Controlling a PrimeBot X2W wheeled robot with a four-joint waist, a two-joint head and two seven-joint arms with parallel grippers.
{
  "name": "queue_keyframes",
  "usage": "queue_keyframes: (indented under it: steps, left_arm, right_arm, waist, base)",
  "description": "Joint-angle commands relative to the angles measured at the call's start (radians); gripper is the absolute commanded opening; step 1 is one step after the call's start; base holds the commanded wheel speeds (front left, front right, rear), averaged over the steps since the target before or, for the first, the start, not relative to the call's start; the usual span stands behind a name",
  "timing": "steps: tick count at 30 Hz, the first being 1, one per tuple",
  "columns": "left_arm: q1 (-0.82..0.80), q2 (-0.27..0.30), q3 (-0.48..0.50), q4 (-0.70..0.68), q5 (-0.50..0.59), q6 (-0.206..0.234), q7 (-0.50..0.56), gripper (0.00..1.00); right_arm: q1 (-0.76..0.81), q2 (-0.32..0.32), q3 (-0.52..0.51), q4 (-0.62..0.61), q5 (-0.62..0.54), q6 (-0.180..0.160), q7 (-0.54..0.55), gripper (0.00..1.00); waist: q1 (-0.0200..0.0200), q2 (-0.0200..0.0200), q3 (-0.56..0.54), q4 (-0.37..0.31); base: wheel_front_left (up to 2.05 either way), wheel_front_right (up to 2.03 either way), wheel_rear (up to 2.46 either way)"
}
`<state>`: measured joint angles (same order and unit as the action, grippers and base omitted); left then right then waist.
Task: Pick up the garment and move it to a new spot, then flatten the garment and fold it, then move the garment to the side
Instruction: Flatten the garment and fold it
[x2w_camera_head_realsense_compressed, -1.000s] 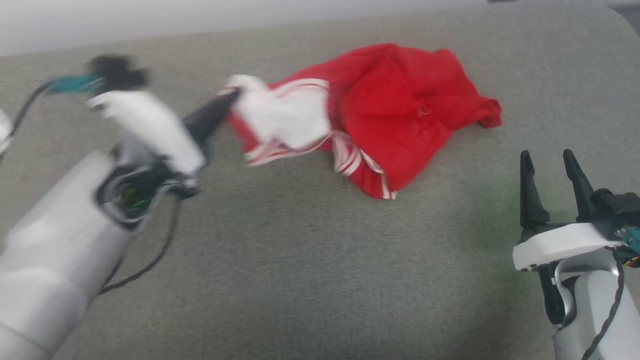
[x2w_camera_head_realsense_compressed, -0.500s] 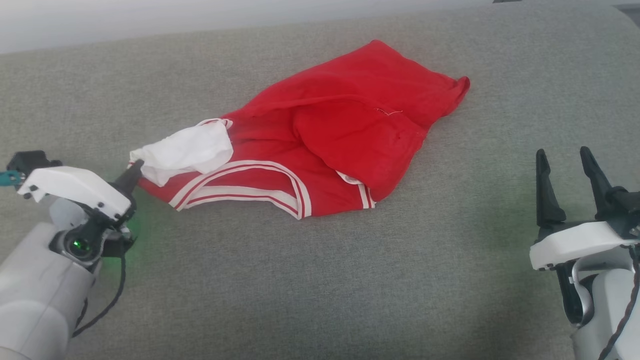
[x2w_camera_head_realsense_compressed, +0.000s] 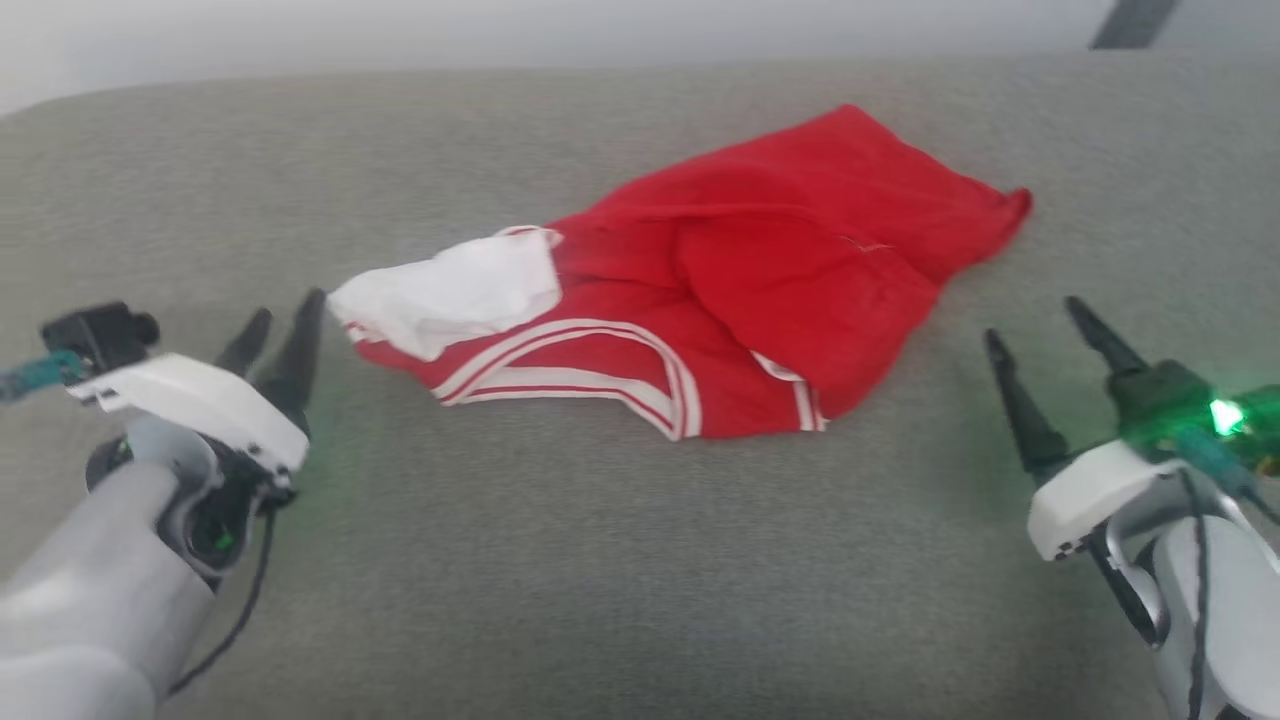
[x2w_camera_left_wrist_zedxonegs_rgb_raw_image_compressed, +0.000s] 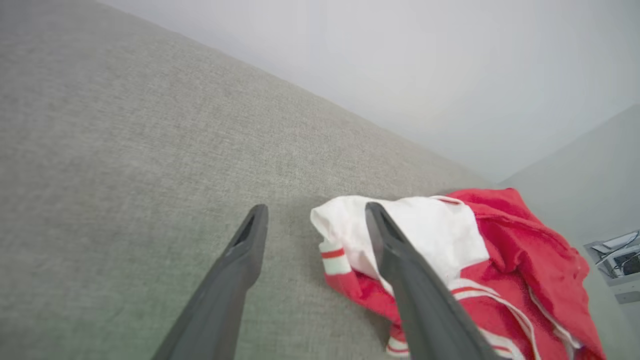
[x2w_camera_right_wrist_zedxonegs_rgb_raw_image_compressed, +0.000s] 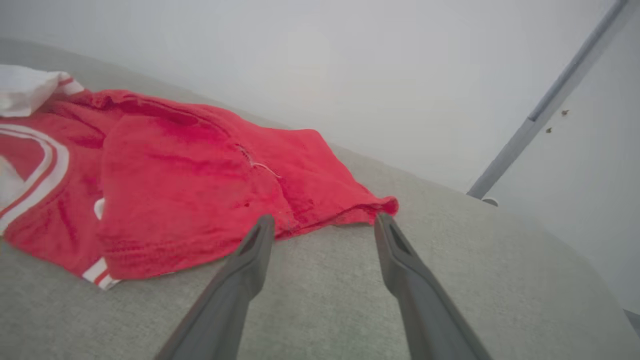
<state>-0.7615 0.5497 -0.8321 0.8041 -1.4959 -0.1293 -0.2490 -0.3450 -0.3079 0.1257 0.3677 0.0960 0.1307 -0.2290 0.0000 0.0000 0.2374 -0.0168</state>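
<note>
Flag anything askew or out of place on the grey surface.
The garment lies crumpled, not flat: a red flap is folded over its middle, and the white panel is bunched at the end nearest the left gripper. Nothing else stands out.

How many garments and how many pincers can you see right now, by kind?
garment: 1
pincers: 2 (left pincer, right pincer), both open and empty
Total: 3
</note>
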Motion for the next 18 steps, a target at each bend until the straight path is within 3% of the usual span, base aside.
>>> queue_keyframes:
  steps: [1,5,11,14,18]
  left_arm:
    - [0.024,-0.004,0.008,-0.012,0.047,-0.002,-0.013,1.00]
    - [0.094,-0.056,0.180,-0.104,0.302,0.021,-0.016,1.00]
    - [0.351,-0.195,0.418,-0.407,0.760,0.132,-0.017,1.00]
    - [0.472,-0.269,0.494,-0.518,0.894,0.141,-0.017,1.00]
    - [0.572,-0.346,0.566,-0.594,0.999,0.118,-0.017,1.00]
  right_arm:
    - [-0.019,-0.025,0.048,0.004,0.015,0.000,0.020,1.00]
    - [-0.066,-0.119,0.217,-0.010,0.080,0.000,0.114,1.00]
    - [-0.151,-0.300,0.467,-0.086,0.234,0.000,0.300,1.00]
    - [-0.201,-0.389,0.583,-0.128,0.308,0.000,0.402,1.00]
    - [-0.273,-0.475,0.710,-0.171,0.397,0.000,0.518,1.00]
  waist:
    - [0.0000,0.0000,-0.022,0.049]
    - [0.0000,0.0000,-0.031,0.116]
    - [0.0000,0.0000,-0.030,0.214]
    - [0.0000,0.0000,-0.025,0.252]
    - [0.0000,0.0000,-0.015,0.292]
  base:
    - [0.00,0.00,0.00]
    - [0.00,0.00,0.00]
    - [0.00,0.00,0.00]
    - [0.00,0.00,0.00]
    - [0.00,0.00,0.00]
